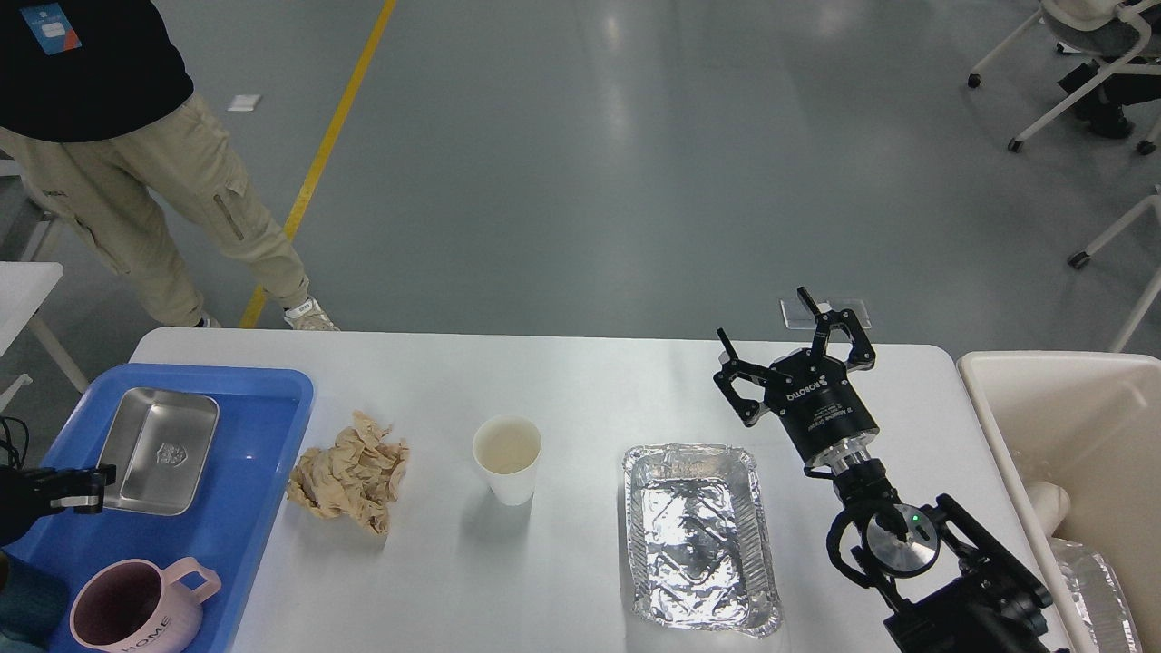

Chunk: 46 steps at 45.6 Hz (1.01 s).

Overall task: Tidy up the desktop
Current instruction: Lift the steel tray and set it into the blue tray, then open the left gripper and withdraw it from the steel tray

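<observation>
Desktop (590, 381) with cup (507, 458), foil tray (698, 535)

On the wide white desk (580, 381) lie a crumpled tan paper wad (349, 472), a white paper cup (507, 457) and a rectangular foil tray (699, 536). My right gripper (782, 343) hovers above the desk with fingers spread. My left gripper (86, 487) holds the left edge of the steel rectangular tin (160, 450), lowering it into the blue plastic tray (245, 472), beside a pink mug (136, 606).
</observation>
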### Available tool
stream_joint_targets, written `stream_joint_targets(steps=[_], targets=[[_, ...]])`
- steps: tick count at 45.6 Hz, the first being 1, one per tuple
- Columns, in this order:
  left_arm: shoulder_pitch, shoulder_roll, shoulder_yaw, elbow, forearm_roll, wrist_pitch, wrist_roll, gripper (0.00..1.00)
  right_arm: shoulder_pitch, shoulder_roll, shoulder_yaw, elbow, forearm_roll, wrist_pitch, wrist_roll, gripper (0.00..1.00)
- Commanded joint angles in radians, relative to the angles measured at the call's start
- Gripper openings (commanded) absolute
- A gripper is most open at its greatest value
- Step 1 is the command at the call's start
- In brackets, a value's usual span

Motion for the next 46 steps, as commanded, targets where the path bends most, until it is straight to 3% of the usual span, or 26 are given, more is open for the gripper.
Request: stream_joint_targets(steps=[1, 8, 13, 25, 30, 46], targets=[[-0.001, -0.036, 0.041, 0.024, 0.0, 0.013, 0.0, 0.06, 0.0, -0.002, 0.0, 0.0, 0.0, 0.0, 0.0, 1.0], [-0.003, -0.047, 0.042, 0.033, -0.014, 0.013, 0.001, 0.15, 0.0, -0.002, 0.0, 0.0, 0.0, 0.0, 0.0, 1.0], [-0.004, -0.047, 0.041, 0.033, -0.019, 0.013, 0.0, 0.42, 0.0, -0.002, 0.0, 0.0, 0.0, 0.0, 0.0, 1.0], [-0.006, -0.034, 0.018, 0.016, -0.025, 0.01, -0.008, 0.64, 0.0, -0.002, 0.0, 0.0, 0.0, 0.0, 0.0, 1.0], [-0.007, -0.031, -0.051, -0.012, -0.103, 0.005, -0.046, 0.83, 0.0, -0.002, -0.002, -0.002, 0.0, 0.0, 0.0, 1.0], [0.013, -0.011, -0.378, -0.176, -0.31, -0.001, -0.054, 0.89, 0.0, -0.004, -0.012, -0.006, 0.0, 0.0, -0.002, 1.0]])
